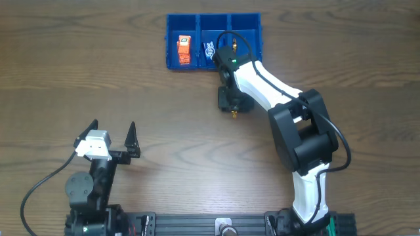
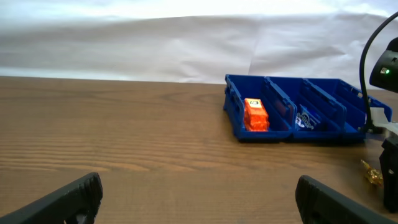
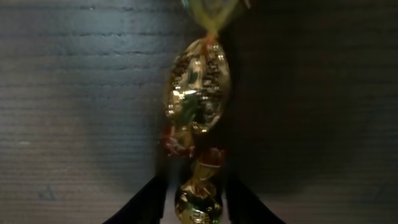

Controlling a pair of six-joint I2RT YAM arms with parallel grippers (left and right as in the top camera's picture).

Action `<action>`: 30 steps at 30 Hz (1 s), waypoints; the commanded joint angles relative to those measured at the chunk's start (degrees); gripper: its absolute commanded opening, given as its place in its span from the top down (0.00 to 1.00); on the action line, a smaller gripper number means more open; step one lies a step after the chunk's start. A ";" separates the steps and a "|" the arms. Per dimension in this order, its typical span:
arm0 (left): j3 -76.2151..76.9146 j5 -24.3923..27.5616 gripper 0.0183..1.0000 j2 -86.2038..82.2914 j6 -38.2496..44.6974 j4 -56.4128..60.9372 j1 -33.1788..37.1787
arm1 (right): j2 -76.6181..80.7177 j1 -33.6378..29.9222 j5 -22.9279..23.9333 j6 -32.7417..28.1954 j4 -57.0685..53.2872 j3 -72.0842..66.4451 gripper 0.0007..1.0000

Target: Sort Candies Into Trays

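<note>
A gold-wrapped candy (image 3: 196, 93) lies on the wooden table just in front of the blue three-compartment tray (image 1: 172, 64). My right gripper (image 3: 196, 202) is down over it, closing on the candy's twisted end. From above, the right gripper (image 1: 234, 103) covers all but the candy's tip (image 1: 234, 114). The tray's left compartment holds an orange candy (image 1: 184, 49), the middle one a blue-and-white candy (image 1: 209, 49). My left gripper (image 1: 113, 134) stands open near the table's front left, with nothing between its fingers.
In the left wrist view, the tray (image 2: 233, 109) stands far across bare wood, with the orange candy (image 2: 256, 115) inside. The gold candy (image 2: 372, 173) shows beside the right arm. A white wall backs the table.
</note>
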 commanded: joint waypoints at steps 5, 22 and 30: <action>-1.18 1.20 0.00 -0.35 -0.02 -1.79 -0.22 | 1.57 0.39 0.74 0.00 0.13 -0.28 0.95; -1.18 1.20 0.00 -0.35 -0.02 -1.79 -0.22 | -9.53 -4.83 16.15 -10.36 12.98 18.60 0.96; -1.18 1.20 0.00 -0.35 -0.02 -1.79 -0.22 | -2.84 -5.51 18.86 -13.55 22.40 18.58 0.96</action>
